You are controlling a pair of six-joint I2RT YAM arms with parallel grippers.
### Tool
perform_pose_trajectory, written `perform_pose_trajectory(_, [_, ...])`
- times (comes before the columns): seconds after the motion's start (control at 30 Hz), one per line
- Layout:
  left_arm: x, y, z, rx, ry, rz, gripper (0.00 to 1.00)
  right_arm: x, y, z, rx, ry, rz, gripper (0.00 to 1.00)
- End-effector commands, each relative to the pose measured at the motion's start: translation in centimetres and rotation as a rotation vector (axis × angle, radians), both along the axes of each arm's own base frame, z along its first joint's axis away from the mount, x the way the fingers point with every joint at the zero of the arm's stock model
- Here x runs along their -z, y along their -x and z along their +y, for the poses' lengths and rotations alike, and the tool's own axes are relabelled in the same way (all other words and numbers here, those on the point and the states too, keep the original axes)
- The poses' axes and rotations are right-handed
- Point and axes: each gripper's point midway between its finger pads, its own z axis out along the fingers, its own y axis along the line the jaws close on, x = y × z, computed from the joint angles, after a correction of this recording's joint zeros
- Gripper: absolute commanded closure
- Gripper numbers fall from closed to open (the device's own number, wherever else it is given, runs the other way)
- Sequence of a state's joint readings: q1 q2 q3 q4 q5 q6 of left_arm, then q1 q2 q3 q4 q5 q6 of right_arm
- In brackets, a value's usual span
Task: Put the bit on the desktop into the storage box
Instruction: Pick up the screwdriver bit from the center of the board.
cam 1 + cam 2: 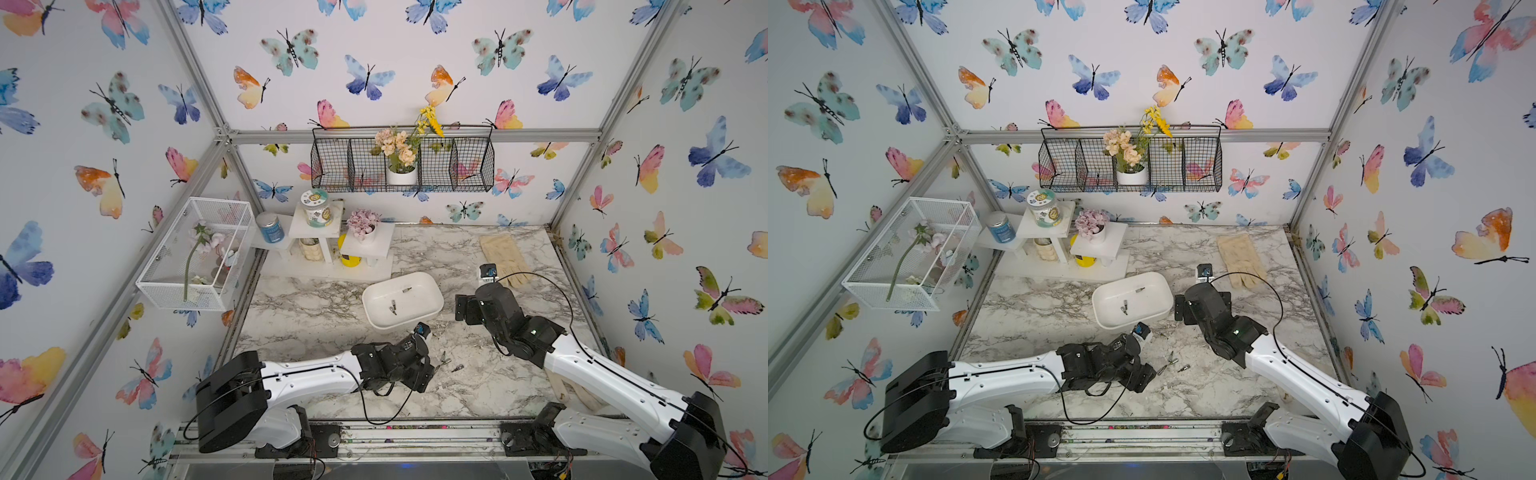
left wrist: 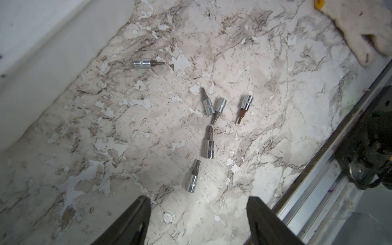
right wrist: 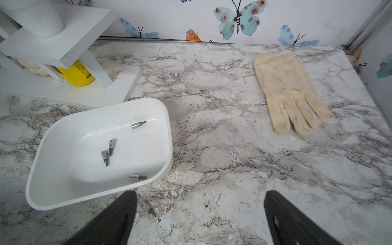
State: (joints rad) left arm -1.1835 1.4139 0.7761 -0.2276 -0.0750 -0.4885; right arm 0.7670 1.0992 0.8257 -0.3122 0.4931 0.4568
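Only left wrist view shows six bits loose on desktop, one just beside storage box. Right wrist view shows four more bits inside box; both top views show fewer. Left gripper parted, empty, above bits. Right gripper spread wide, empty.

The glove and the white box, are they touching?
Apart. The right wrist view shows a wide stretch of bare desktop between the glove and the box.
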Motion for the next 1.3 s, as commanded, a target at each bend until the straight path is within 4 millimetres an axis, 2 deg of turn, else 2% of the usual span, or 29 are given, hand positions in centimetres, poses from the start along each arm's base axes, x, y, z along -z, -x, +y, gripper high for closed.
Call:
perform_pose_trajectory(0.0, [1.2,-0.1,0.4,0.029,-0.100,-0.036,0.32,-0.7,-0.1,-1.5,0.078,-0.006,-0.044,0.01])
perform_pose_trajectory(0.63, [4.8,-0.4,0.0,0.061,-0.229,-0.034,0.54,-1.7,0.3,-2.5,0.103,-0.011,-0.072,0.00])
perform_pose_trajectory(1.0, [5.8,-0.2,-0.4,0.078,-0.244,-0.022,0.62,-1.5,0.5,-2.7,0.106,-0.008,-0.069,0.00])
perform_pose_trajectory(1.27, [6.2,0.3,-0.5,0.095,-0.252,-0.005,0.71,-1.5,0.5,-2.8,0.107,-0.009,-0.069,0.00])
